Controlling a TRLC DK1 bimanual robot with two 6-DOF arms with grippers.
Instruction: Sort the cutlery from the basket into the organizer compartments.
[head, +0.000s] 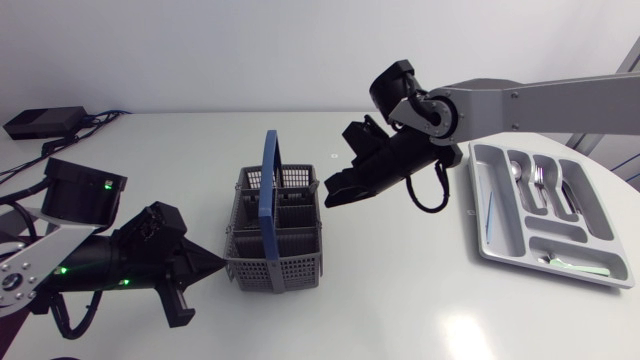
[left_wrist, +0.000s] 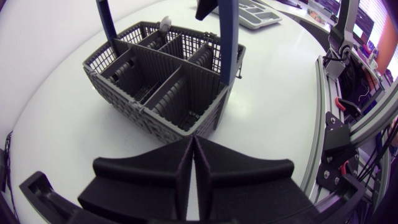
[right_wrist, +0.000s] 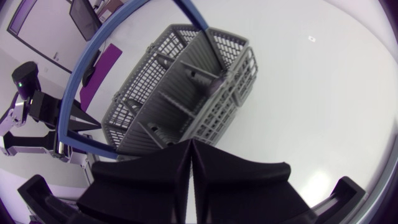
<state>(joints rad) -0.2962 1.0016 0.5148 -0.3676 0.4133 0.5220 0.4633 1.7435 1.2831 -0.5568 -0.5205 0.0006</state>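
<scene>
While left fingers (head: 203, 265) and right fingers (head: 340, 188) press together empty, basket (head: 272, 268) between them, organizer (head: 494, 245) near table (head: 400, 300) edge.

The left arm (head: 90, 262) comes in from the left edge and lies low and nearly level. Its left hand (head: 207, 266) points toward the middle with its 2 fingers (left_wrist: 168, 171) pressed flat together (its own wrist view shows only a seam between them). The right arm (head: 540, 100) stretches in from the right edge and bends at a black wrist joint (head: 435, 112). Its right hand (head: 333, 190) tilts down and leftward, its 2 fingers likewise closed on nothing.
</scene>
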